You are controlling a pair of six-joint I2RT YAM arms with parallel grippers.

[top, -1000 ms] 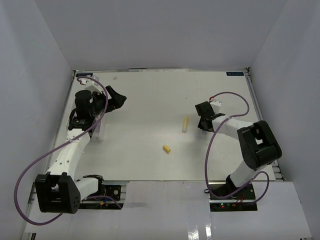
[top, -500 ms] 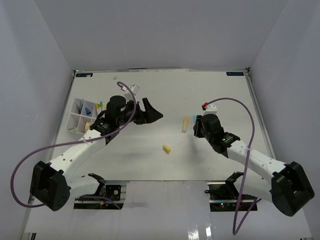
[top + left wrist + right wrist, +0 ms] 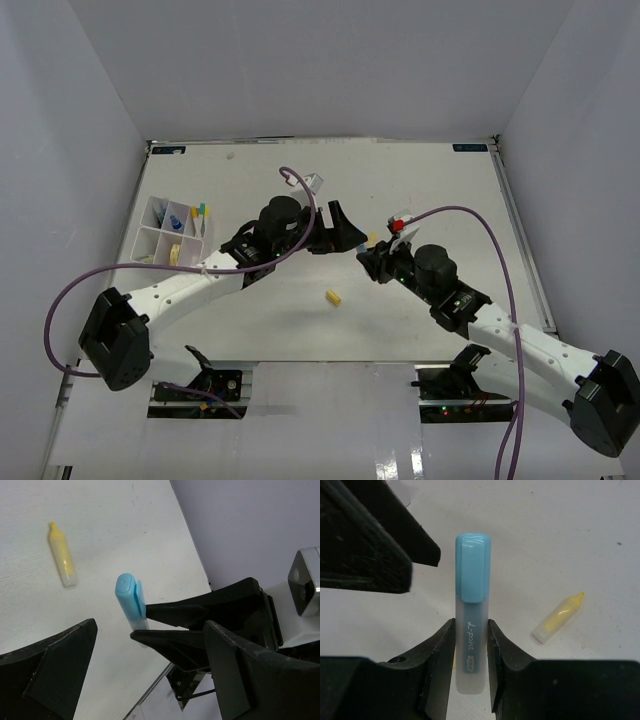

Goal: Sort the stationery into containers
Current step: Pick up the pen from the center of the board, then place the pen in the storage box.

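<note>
While the left hand (image 3: 150,627) gapes wide and empty, the right hand (image 3: 471,630) pinches the blue-capped marker (image 3: 472,570).

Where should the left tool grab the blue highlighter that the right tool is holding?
Probably take the blue highlighter by its cap end, which sticks out free beyond the right tool, shut on the translucent barrel. Bring the open left tool in from the cap side, straddling the cap.

Blue-capped highlighter (image 3: 472,580) gripped in right end effector (image 3: 471,630), yellow marker (image 3: 557,617) lying flat, yellow eraser piece (image 3: 333,297), part-filled white tray (image 3: 158,229)
</note>
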